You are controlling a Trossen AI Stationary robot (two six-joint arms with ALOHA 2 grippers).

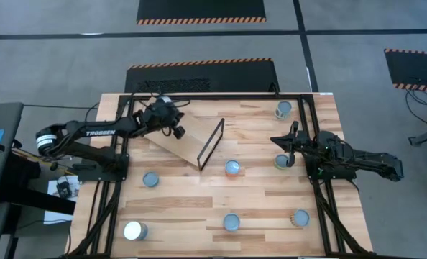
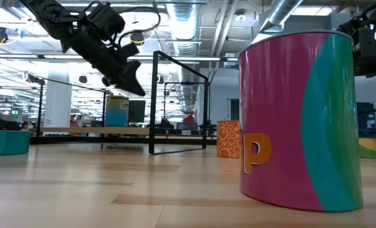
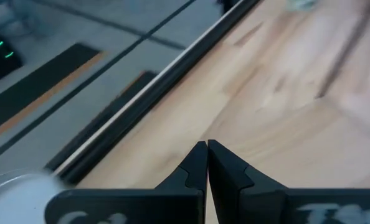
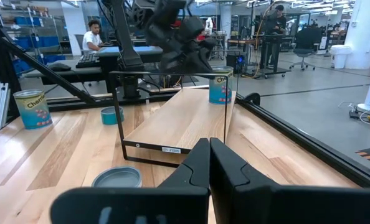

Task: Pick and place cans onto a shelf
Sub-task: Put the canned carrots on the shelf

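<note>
Shelf [image 1: 192, 140] back left – cans [image 1: 232, 168] scattered right, front.

We are looking across a grey floor [image 1: 357, 65] carrying black mats [image 1: 201, 10] edged in orange stripes; ceiling ducts [image 2: 283, 16] are running overhead, office chairs [image 4: 308, 40] standing behind.

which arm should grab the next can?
Right, probably. The right gripper, shut and empty, sits just beside a can at the table's right side. The left gripper, also shut, hovers over the shelf with a shelved can close by.
</note>
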